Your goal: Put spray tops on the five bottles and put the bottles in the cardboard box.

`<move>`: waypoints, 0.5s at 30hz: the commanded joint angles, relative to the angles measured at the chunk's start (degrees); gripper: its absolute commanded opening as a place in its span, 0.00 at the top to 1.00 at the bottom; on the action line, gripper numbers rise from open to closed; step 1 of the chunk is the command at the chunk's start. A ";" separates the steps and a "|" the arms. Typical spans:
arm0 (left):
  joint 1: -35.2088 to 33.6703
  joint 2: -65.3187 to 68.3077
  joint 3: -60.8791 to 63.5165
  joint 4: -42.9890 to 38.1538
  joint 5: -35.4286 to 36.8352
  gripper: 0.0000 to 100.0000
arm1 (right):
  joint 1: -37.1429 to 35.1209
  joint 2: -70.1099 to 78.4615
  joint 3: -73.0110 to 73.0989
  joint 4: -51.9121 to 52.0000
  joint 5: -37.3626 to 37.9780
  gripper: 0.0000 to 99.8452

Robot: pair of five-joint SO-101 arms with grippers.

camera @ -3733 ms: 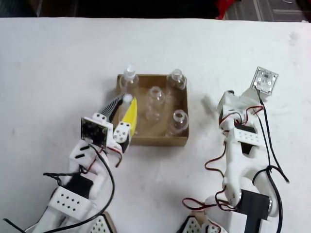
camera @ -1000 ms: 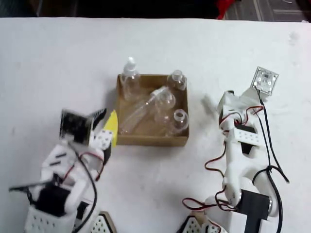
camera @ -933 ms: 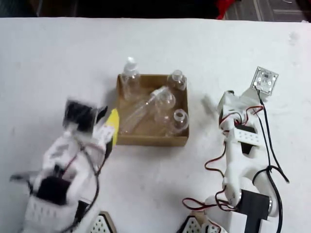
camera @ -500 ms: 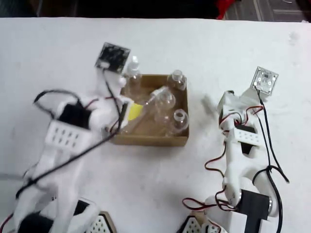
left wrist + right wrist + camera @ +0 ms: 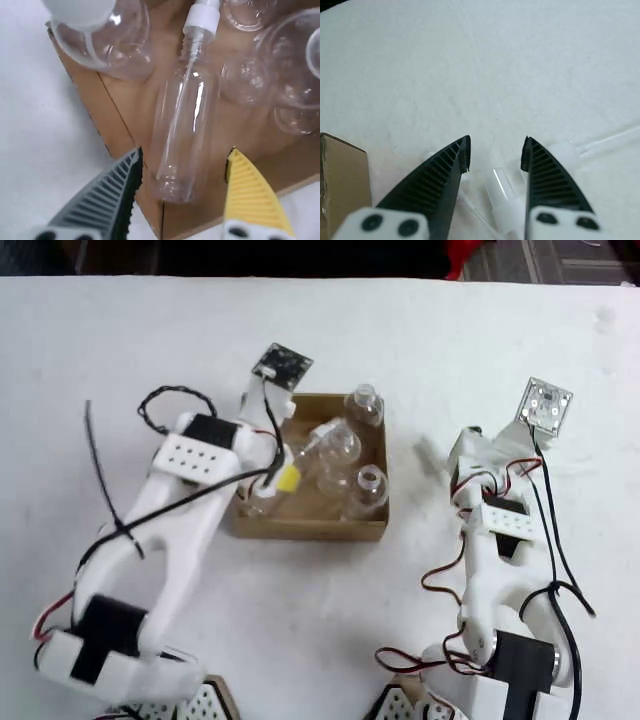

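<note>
The cardboard box [image 5: 312, 528] sits mid-table. A clear bottle with a white spray top [image 5: 182, 125] lies on its side in the box, also seen from above [image 5: 305, 452]. My left gripper [image 5: 185, 152] is open just above that lying bottle's base, grey and yellow fingers on either side; from above it hangs over the box's left part [image 5: 275, 483]. Another spray-topped bottle [image 5: 100, 35] stands in a box corner. Three uncapped bottles [image 5: 365, 405] [image 5: 342, 447] [image 5: 367, 490] stand in the box. My right gripper [image 5: 496, 140] is open over loose spray tops [image 5: 502, 192] on the table.
The left arm [image 5: 185, 510] stretches from the near left edge to the box. The right arm [image 5: 490, 530] stands right of the box. A second loose spray top [image 5: 565, 150] trails a thin tube. White table lies bare behind and left of the box.
The left arm has swung from the box's near-left corner up and over its left side, gripper now over the lying bottle. That bottle stood upright 3.7 s ago. The right arm is unchanged.
</note>
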 commanded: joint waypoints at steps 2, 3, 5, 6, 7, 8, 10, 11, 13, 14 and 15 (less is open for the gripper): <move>-1.19 5.93 -3.52 -5.45 -0.44 0.75 | -0.57 -0.13 -0.35 -1.36 0.79 0.85; -1.19 6.99 -3.52 -5.89 -0.44 0.75 | -0.57 -0.13 -0.35 -1.36 0.79 0.85; -0.92 7.60 -3.52 -5.98 -0.53 0.75 | -0.57 -0.13 -0.35 -1.36 0.79 0.85; -0.75 7.60 -3.52 -5.98 -0.53 0.75 | -0.57 -0.13 -0.35 -1.36 0.79 0.85; -0.57 7.60 -3.52 -6.07 -0.53 0.75 | -0.48 -0.13 -0.35 -1.36 0.79 0.85; -0.13 7.69 -3.52 -6.68 -0.53 0.75 | -0.48 -0.13 -0.35 -1.36 0.79 0.85; 0.04 8.04 -2.99 -8.79 -1.85 0.75 | -0.48 -0.13 -0.35 -1.36 0.79 0.85; 0.04 8.22 -2.73 -10.02 -2.29 0.75 | -0.48 -0.13 -0.35 -1.36 0.79 0.85; -0.13 8.13 -1.32 -12.31 -2.64 0.75 | -0.48 -0.13 -0.35 -1.36 0.79 0.85; -0.22 8.13 -0.79 -13.10 -2.81 0.75 | -0.48 -0.13 -0.35 -1.36 0.79 0.85; -0.22 8.13 -0.35 -13.71 -2.81 0.75 | -0.48 -0.13 -0.35 -1.36 0.79 0.85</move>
